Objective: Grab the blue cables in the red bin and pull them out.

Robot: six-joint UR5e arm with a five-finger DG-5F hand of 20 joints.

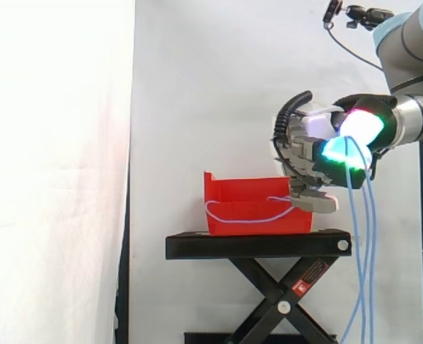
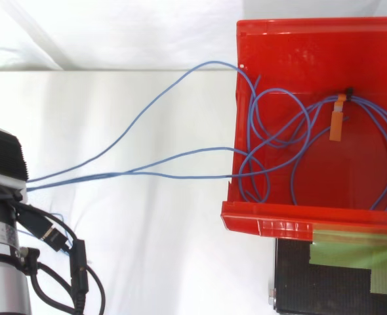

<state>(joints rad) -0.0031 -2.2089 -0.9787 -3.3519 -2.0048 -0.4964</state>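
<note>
The arm (image 1: 412, 43) comes in from the upper right of the side view and bends down to a level wrist. The hand (image 1: 313, 152) points left, above the right end of the stand. Its fingers are curled back toward the palm, with the wrist end of the hand glowing green and cyan, clamped on the blue cables (image 1: 362, 236)

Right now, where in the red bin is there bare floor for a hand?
Free, seen from above: the bin floor strip along the upper wall, beyond the blue cables; a patch below the orange tag. Crowded: the left wall, where the cables cross out to the hand.
</note>
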